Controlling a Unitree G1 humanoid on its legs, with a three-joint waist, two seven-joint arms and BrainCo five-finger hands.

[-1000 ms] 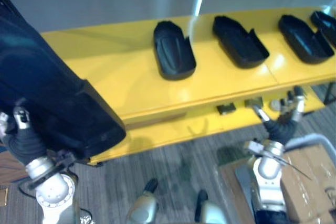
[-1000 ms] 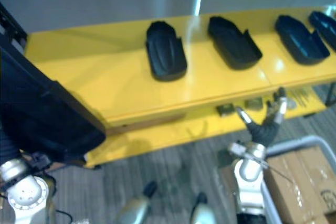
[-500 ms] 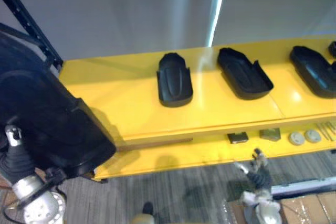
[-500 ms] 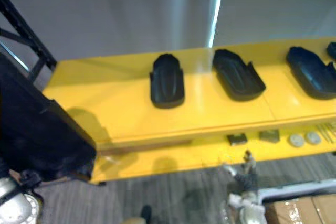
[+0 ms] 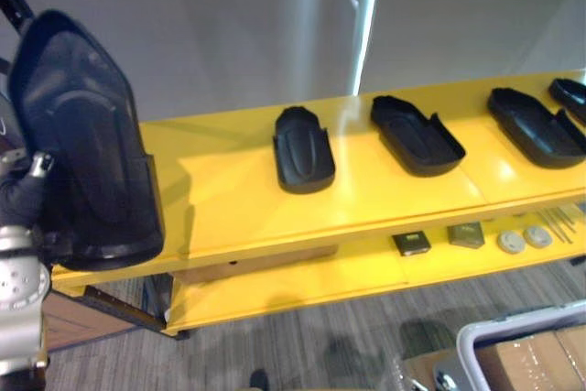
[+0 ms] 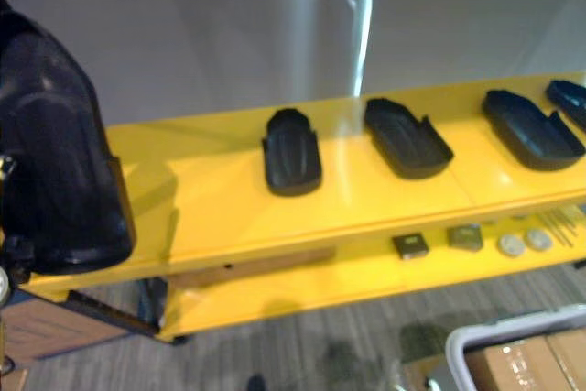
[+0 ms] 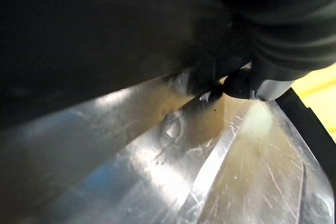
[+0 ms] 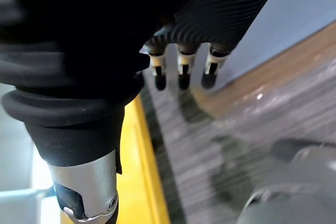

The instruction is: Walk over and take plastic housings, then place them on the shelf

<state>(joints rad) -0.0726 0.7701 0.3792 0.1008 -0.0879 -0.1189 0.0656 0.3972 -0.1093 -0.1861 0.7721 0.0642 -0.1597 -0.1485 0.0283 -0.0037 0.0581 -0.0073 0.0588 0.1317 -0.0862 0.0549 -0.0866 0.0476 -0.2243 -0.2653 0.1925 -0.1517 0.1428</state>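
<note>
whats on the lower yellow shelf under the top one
On the lower yellow shelf: a small dark square part, a greyish block, two pale round discs and thin rods. The top yellow shelf covers its back part.

Dark square block (image 5: 411,243), grey wedge (image 5: 467,234) and two pale discs (image 5: 511,242) are lying in a row, thin rods (image 5: 558,220) just beside the discs. Cardboard box (image 5: 540,354) is sitting in a white-rimmed bin (image 5: 499,332) on grey carpet (image 5: 320,336). Bright vertical strip (image 5: 368,16) is running up the grey wall (image 5: 229,34).
</note>
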